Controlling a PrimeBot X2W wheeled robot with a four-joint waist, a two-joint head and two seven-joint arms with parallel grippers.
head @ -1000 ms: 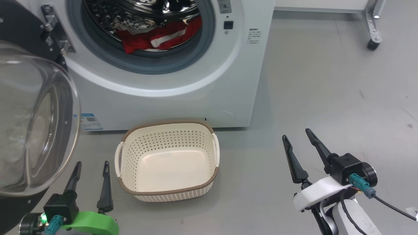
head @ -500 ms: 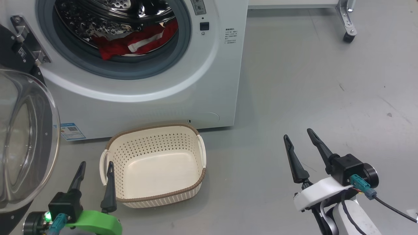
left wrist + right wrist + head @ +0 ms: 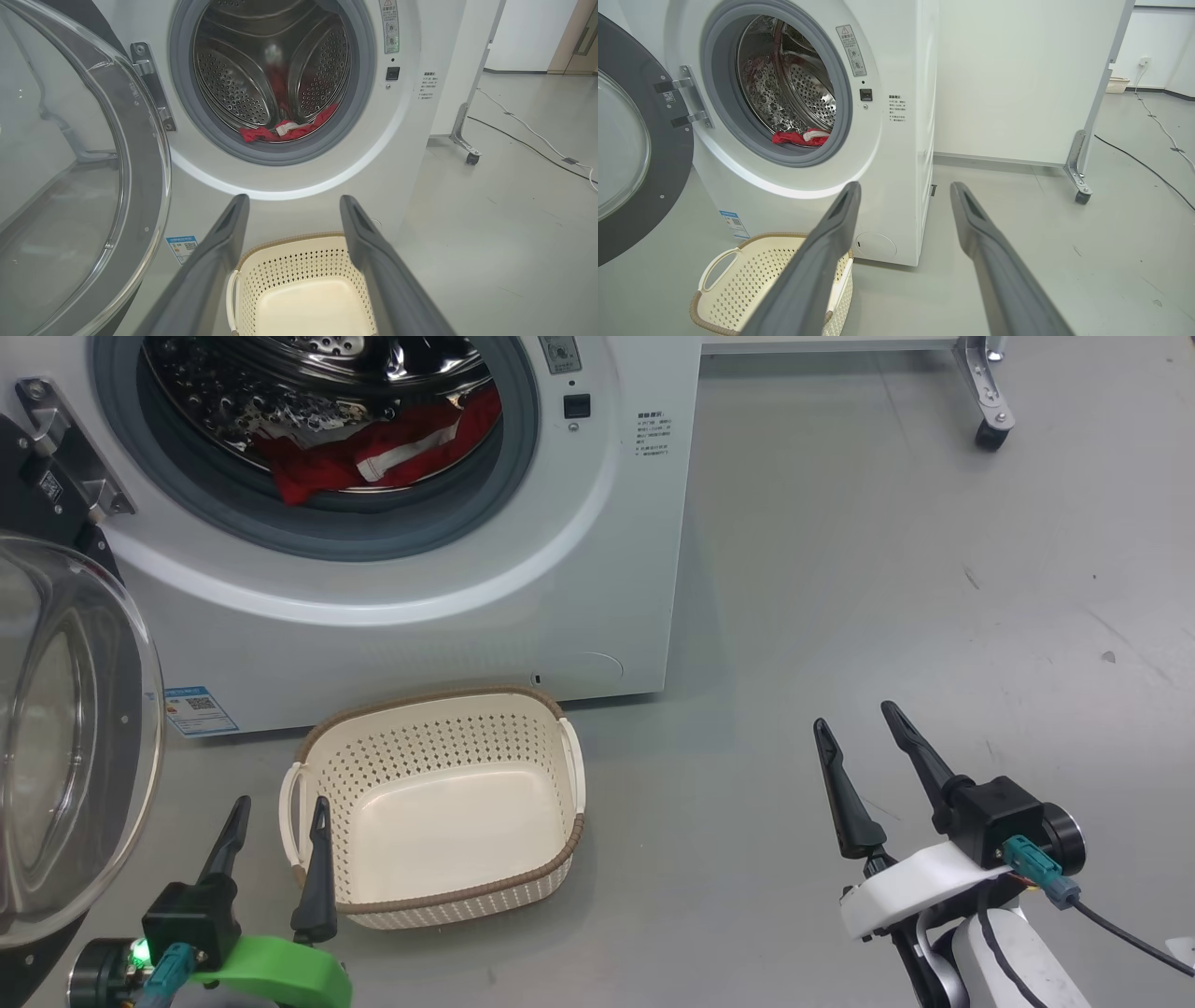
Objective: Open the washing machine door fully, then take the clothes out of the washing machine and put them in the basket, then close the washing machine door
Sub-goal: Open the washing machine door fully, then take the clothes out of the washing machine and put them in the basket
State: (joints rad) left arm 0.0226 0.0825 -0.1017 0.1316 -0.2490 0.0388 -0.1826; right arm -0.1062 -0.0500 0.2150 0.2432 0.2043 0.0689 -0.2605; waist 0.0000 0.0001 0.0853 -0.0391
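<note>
1. Fingers (image 3: 317, 859): both pairs spread wide and empty. L gripper (image 3: 282, 803) sits low, just beside the basket's left handle. R gripper (image 3: 852, 716) hangs over bare floor (image 3: 840, 569), well right of the basket.
2. Basket (image 3: 448, 899): on the floor just in front of the washer (image 3: 420, 635), upright, nothing in it.
3. Door (image 3: 65, 756): swung out to the left on its hinge, glass bowl facing the cam. Step 1 looks done, or close to it.
4. Clothes (image 3: 373, 453): red w/ white trim, heaped at the drum bottom near the front lip. None out yet.
5. Progress: early, approx. a third at most.
6. Left to do: reach into the drum, grab the clothes, drop them in the basket, repeat if more, then shut the door.
</note>
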